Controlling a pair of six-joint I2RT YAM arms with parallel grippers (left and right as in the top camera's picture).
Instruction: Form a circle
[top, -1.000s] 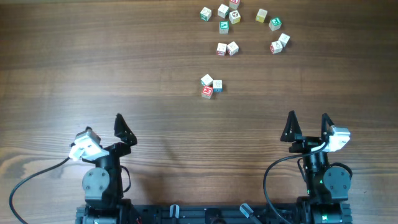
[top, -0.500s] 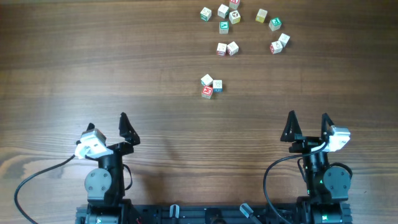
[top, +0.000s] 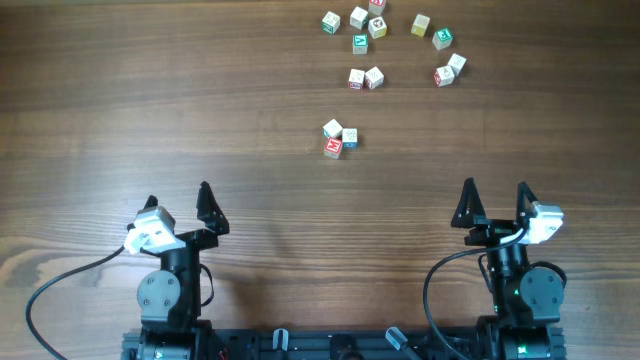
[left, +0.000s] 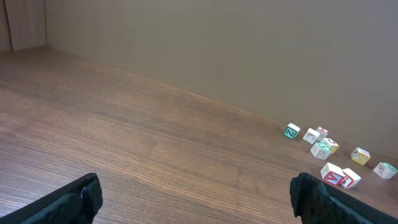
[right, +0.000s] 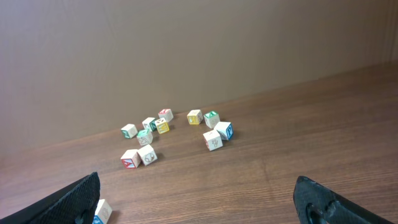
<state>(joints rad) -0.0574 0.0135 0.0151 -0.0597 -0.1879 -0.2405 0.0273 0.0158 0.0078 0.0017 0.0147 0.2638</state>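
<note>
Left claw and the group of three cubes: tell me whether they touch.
Apart. The overhead view shows the open left claw near its base, with a broad stretch of bare table between it and the group of three cubes.

I see my left black arm (top: 163, 292) and my right black arm (top: 528, 290) folded low at the near edge of the table (top: 300, 235), one toward each near corner. The left black two-finger gripper (top: 177, 195) points toward the far edge, angled a touch to the right, its jaws spread wide and empty. The right black two-finger gripper (top: 495, 187) points straight at the far edge, jaws equally wide, gripping nothing.
</note>
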